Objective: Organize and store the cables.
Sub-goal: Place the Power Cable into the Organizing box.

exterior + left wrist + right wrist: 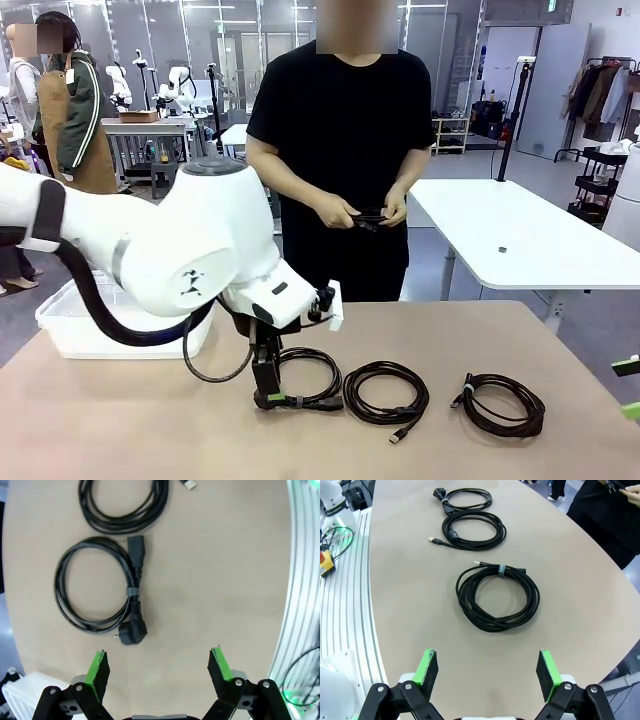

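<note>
Cables (467, 602) laid in row on counter (150, 430), coiled for pickup. Left pincer (160, 665) poised released at end coil (61, 587); right pincer (487, 667) released, empty. Bin (70, 335) alongside, likely for storage.

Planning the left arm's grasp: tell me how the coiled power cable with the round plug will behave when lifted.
Probably floppy: the power cable is thin cord in loose loops, so they would sag. The grey band on one side should keep the coil together. The round plug lies past the band and may dangle.
</note>
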`<state>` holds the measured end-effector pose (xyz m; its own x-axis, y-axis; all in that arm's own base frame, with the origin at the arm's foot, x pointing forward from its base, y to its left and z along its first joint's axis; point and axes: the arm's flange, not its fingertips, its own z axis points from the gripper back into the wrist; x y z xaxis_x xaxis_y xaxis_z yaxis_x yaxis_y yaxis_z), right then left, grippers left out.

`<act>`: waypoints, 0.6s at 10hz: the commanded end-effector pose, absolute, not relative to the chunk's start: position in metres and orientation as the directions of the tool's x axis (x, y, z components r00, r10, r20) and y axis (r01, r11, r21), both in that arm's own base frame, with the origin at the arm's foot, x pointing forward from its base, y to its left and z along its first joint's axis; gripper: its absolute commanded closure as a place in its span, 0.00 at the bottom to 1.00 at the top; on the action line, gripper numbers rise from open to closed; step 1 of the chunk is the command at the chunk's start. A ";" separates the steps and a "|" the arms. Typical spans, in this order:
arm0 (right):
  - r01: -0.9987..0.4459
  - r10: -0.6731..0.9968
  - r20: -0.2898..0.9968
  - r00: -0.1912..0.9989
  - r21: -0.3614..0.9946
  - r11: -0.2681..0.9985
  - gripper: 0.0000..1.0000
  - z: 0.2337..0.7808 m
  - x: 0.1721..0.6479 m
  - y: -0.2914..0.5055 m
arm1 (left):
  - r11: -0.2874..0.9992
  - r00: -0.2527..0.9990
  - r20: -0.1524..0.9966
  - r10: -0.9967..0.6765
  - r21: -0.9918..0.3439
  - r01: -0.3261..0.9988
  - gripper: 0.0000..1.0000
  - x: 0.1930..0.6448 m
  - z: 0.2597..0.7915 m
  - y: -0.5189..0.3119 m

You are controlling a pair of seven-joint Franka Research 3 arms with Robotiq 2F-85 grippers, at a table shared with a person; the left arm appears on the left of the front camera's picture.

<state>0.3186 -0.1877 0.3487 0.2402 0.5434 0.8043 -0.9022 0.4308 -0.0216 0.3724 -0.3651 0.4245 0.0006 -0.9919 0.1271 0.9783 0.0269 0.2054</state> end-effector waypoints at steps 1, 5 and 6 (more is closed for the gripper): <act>-0.905 0.566 0.784 0.255 -0.012 0.425 0.00 0.361 0.326 -0.177 | -0.036 -0.060 0.134 -0.989 0.171 0.985 0.00 0.379 0.416 -0.376; -0.905 0.566 0.784 0.255 -0.012 0.425 0.00 0.361 0.326 -0.177 | -0.087 -0.108 0.157 -0.982 0.137 0.987 0.00 0.379 0.395 -0.391; -0.905 0.566 0.784 0.255 -0.012 0.425 0.00 0.361 0.326 -0.177 | -0.075 -0.096 0.168 -0.981 0.126 0.989 0.00 0.381 0.391 -0.392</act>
